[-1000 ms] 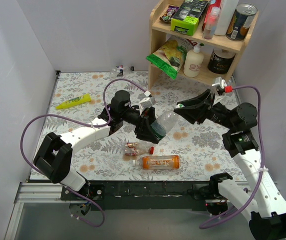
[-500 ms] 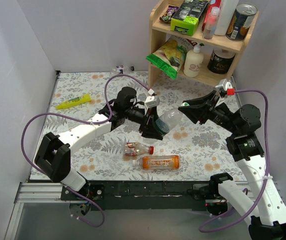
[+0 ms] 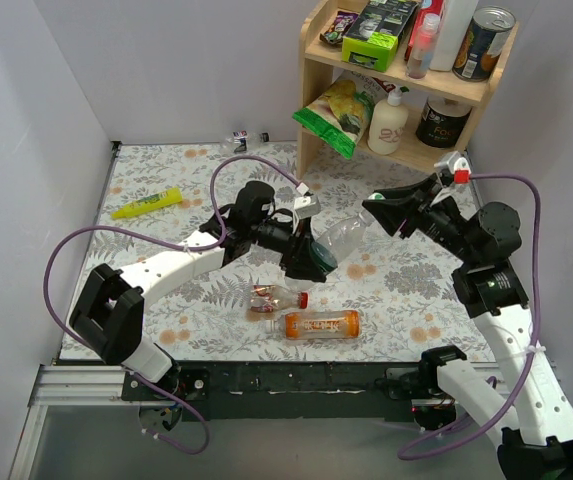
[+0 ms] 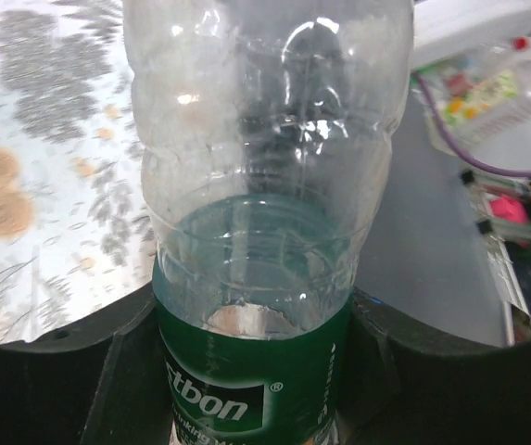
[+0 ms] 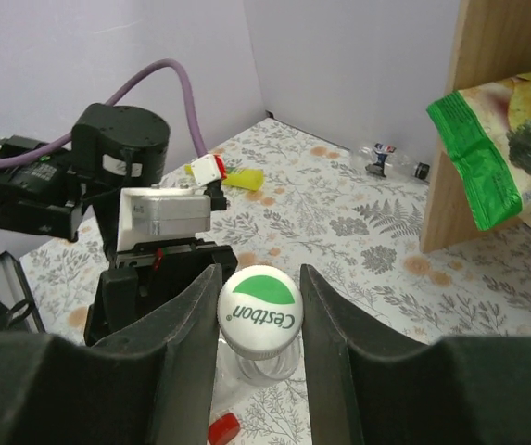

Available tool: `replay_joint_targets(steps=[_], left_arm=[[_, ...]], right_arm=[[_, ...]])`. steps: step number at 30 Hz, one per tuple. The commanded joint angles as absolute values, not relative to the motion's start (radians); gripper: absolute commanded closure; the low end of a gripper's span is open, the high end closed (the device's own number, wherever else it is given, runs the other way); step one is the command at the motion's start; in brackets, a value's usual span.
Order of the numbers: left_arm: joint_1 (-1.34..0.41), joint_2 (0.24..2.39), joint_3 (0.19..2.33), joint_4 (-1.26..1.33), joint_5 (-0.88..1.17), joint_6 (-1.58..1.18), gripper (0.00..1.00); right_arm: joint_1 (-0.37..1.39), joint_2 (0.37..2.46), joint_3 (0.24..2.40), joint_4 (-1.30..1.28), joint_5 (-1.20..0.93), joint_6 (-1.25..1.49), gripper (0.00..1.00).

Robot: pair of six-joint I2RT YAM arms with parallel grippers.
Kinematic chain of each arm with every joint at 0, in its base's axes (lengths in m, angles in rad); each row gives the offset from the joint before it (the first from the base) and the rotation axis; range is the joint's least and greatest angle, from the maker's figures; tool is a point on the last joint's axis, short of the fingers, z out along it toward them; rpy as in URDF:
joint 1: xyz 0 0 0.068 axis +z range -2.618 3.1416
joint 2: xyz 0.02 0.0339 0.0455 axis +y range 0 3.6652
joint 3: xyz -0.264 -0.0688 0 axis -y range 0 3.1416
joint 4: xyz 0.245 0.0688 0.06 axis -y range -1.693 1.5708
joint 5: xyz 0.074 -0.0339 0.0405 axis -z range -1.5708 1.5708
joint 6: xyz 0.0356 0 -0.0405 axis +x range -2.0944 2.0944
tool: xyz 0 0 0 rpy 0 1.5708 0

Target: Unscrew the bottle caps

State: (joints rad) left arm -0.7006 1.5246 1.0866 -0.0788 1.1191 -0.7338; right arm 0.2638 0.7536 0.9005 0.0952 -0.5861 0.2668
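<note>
A clear bottle with a green label point(image 3: 338, 240) hangs tilted above the table between both arms. My left gripper point(image 3: 306, 258) is shut on its labelled body point(image 4: 256, 389), with a black finger point(image 4: 61, 389) on each side. The bottle's white cap with a green logo point(image 5: 259, 311) sits between the fingers of my right gripper point(image 5: 259, 298), which is shut on it. On the table below lie a reddish-labelled bottle point(image 3: 271, 299) with a red cap point(image 3: 304, 299) and an orange bottle point(image 3: 321, 324). A dark-labelled bottle point(image 3: 244, 137) lies at the back wall.
A wooden shelf point(image 3: 406, 90) with tins, boxes, a white pump bottle and a green snack bag point(image 3: 336, 115) stands at the back right. A yellow tube point(image 3: 146, 203) lies at the left. White walls close in the floral table.
Both grippers and the green-labelled bottle have shifted a little to the right and back. The left wrist has turned. The grips have not changed.
</note>
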Motion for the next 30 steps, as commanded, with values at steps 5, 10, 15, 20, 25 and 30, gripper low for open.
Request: replay_joint_targets(steps=[5, 10, 15, 20, 25, 30], left_arm=[[-0.657, 1.461, 1.062, -0.043, 0.634, -0.833, 0.48], [-0.588, 1.365, 0.994, 0.040, 0.424, -0.900, 0.46], [-0.586, 1.295, 0.973, 0.060, 0.354, -0.856, 0.45], [-0.586, 1.285, 0.969, 0.060, 0.344, -0.842, 0.45], [-0.586, 1.281, 0.969, 0.063, 0.354, -0.844, 0.45], [-0.587, 1.275, 0.971, 0.060, 0.348, -0.839, 0.45]], right_arm=[[0.261, 0.796, 0.977, -0.079, -0.179, 0.308, 0.68], [0.264, 0.808, 0.947, -0.202, 0.167, 0.295, 0.69], [0.294, 0.889, 0.810, -0.155, 0.236, 0.336, 0.71], [0.357, 0.995, 0.691, -0.031, 0.317, 0.373, 0.71], [0.425, 1.112, 0.603, 0.106, 0.403, 0.420, 0.71], [0.422, 1.247, 0.597, 0.121, 0.465, 0.454, 0.69]])
